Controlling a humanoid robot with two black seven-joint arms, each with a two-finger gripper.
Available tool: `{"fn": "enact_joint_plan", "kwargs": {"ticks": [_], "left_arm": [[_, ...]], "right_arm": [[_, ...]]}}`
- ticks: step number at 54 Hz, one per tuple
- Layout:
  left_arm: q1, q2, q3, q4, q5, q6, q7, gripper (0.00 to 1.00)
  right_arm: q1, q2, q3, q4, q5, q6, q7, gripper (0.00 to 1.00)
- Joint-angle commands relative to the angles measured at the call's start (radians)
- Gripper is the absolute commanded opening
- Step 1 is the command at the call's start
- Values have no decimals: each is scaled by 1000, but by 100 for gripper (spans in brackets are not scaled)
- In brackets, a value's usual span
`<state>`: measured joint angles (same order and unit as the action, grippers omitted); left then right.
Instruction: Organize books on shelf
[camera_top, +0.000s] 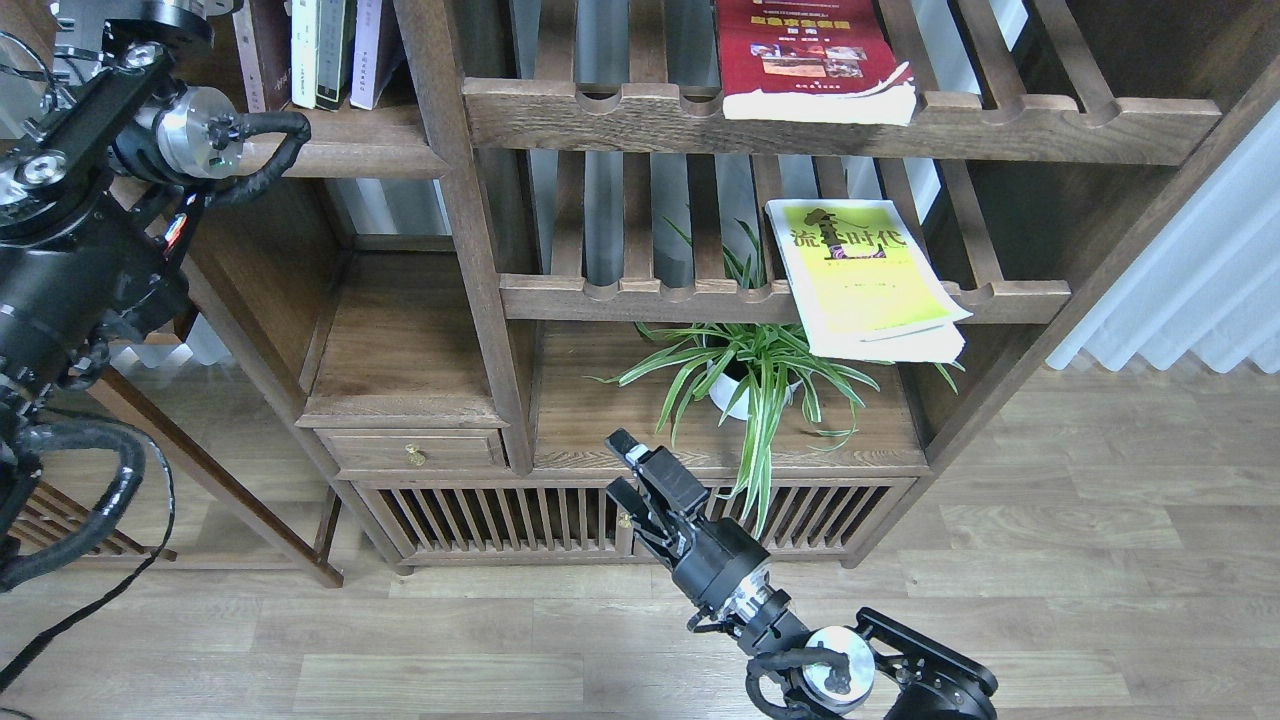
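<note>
Yellow-green book (866, 280) well above right tool (622, 467).

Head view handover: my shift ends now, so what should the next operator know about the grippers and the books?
Right gripper: open, empty, low in front of the cabinet near the plant.
Left gripper: out of view past the top-left corner; only the arm shows.
Red book: flat on the top slatted rack.
Yellow-green book: flat on the lower slatted rack, overhanging its front rail.
Maroon book: upright on the solid shelf beside other books.
Left to do: shelve the red and yellow-green books.
</note>
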<state>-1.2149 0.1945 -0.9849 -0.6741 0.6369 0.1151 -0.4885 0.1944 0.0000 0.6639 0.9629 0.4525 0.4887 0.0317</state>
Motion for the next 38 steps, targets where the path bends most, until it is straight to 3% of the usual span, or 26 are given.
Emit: {"fn": "enact_joint_plan", "kwargs": {"ticks": [1, 23, 38], "left_arm": [[-3, -1, -20, -15, -13, 0, 0, 35], [-12, -41, -55, -33, -19, 0, 0, 36], [-9, -93, -141, -91, -181, 8, 0, 36]], "right_arm": [[4, 0, 20, 2, 0, 0, 0, 98], [5, 0, 36, 4, 2, 0, 0, 98], [7, 0, 75, 65, 2, 0, 0, 98]]}}
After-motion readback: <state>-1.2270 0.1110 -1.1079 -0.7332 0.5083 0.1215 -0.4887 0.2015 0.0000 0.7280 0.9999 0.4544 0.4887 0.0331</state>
